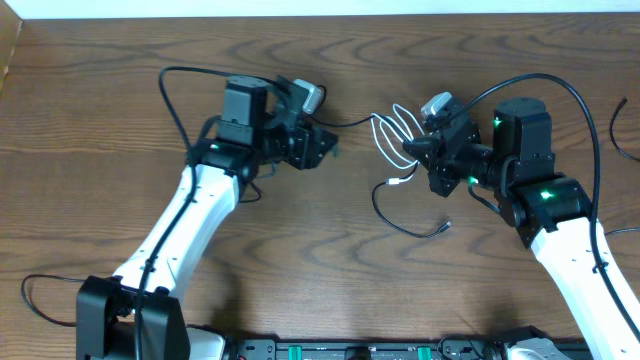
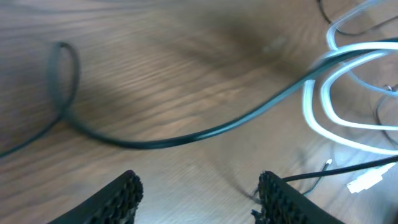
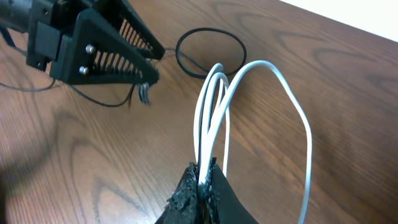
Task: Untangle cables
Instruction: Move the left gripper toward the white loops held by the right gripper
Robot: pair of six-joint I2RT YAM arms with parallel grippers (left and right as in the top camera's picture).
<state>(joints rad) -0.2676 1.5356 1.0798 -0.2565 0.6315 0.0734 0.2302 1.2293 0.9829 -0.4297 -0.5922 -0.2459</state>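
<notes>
The white cable (image 1: 390, 130) is held in loops over the table's middle, and my right gripper (image 1: 408, 148) is shut on the gathered strands. In the right wrist view the white cable (image 3: 211, 124) rises from the closed right gripper (image 3: 202, 177). A thin black cable (image 1: 352, 122) runs from those loops toward my left gripper (image 1: 325, 148), which is open and holds nothing. In the left wrist view that black cable (image 2: 186, 138) crosses the wood ahead of the open left gripper (image 2: 199, 190), with the white loops (image 2: 329, 106) to the right. Another black cable (image 1: 400, 215) curls below the loops.
A small white sleeve on the cable hangs in the air below the loops. A black cable ring (image 3: 211, 53) lies beyond the left gripper's fingers (image 3: 112, 53). Thicker black wires trail at the right edge (image 1: 625, 130) and lower left (image 1: 40, 300).
</notes>
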